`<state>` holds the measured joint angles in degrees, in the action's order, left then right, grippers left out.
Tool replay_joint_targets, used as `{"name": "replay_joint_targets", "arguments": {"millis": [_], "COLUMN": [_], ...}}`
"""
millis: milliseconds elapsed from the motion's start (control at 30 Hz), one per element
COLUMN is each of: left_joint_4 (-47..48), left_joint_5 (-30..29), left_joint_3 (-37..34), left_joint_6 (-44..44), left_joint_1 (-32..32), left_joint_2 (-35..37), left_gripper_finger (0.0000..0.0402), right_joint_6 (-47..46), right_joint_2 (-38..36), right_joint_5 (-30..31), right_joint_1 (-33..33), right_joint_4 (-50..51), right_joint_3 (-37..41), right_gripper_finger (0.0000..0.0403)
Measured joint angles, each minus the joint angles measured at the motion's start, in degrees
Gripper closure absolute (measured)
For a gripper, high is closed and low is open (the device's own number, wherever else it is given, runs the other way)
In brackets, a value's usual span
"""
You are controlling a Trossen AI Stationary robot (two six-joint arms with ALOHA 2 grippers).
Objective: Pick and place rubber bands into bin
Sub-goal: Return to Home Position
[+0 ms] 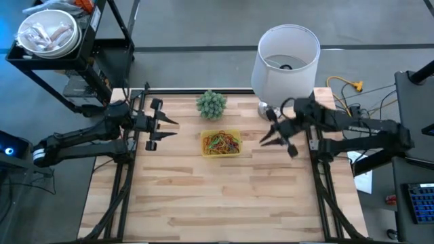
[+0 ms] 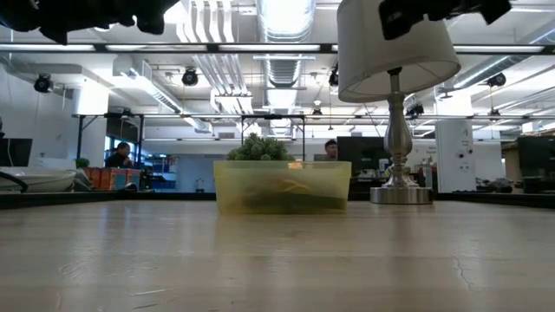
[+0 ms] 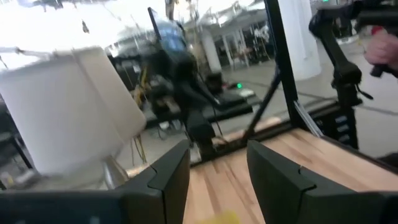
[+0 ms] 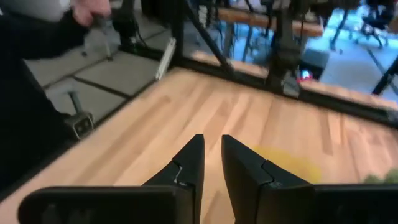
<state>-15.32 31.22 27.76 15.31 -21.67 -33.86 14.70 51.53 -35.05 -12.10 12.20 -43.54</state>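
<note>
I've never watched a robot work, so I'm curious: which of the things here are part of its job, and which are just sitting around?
Part of the job: rubber bands, heaped in the yellow bin; left gripper and right gripper, both open and empty.

Just lying about: lamp, small green plant, white bowls off the table.

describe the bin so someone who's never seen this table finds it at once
On the wooden table, find the white-shaded lamp at the back edge and the little green plant beside it. Next to the plant, toward the table's middle, sits the bin, a shallow yellow tray. It alone holds a tangle of coloured rubber bands.
</note>
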Motion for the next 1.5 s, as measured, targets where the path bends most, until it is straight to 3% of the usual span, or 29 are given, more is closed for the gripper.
{"name": "replay_joint_targets", "arguments": {"millis": [67,200,400,667,867,1033,1200,1367,1500], "left_joint_4": [3.0,6.3,6.4,7.1,9.9,15.0,17.5,14.6,14.6], "left_joint_5": [0.0,0.0,-0.3,-3.0,-4.3,-9.0,-10.6,-20.7,-18.1], "left_joint_3": [-0.1,-0.1,-0.1,-0.1,-0.1,-0.2,-1.0,-3.0,-3.8], "left_joint_6": [0.3,1.8,1.8,0.3,-2.0,-3.5,-3.6,-4.1,-4.9], "left_joint_1": [0.0,-0.1,-0.1,-0.1,-0.1,-0.1,-0.1,-1.4,-3.9], "left_joint_2": [0.6,2.1,4.5,5.7,6.7,11.0,15.5,18.3,19.9], "left_gripper_finger": [0.0257,0.0257,0.0257,0.0257,0.0257,0.0257,0.0257,0.0257,0.0257], "right_joint_6": [0.8,1.8,0.7,-3.6,-4.2,-4.4,-5.3,-5.2,-4.8], "right_joint_2": [0.7,-2.2,-11.5,-26.1,-32.6,-34.9,-34.8,-32.9,-31.5], "right_joint_5": [-3.6,0.1,0.6,11.0,11.1,11.5,15.7,15.7,15.7], "right_joint_1": [-2.8,-3.1,-3.1,-3.1,-3.1,-3.1,-3.1,-3.1,-3.1], "right_joint_4": [-0.1,1.8,6.3,6.7,3.4,3.2,3.0,-0.8,-0.6], "right_joint_3": [-1.1,-1.3,0.1,10.3,16.2,16.9,16.9,16.9,16.9], "right_gripper_finger": [0.0353,0.0354,0.0355,0.0355,0.0355,0.0355,0.0355,0.0355,0.0355]}}
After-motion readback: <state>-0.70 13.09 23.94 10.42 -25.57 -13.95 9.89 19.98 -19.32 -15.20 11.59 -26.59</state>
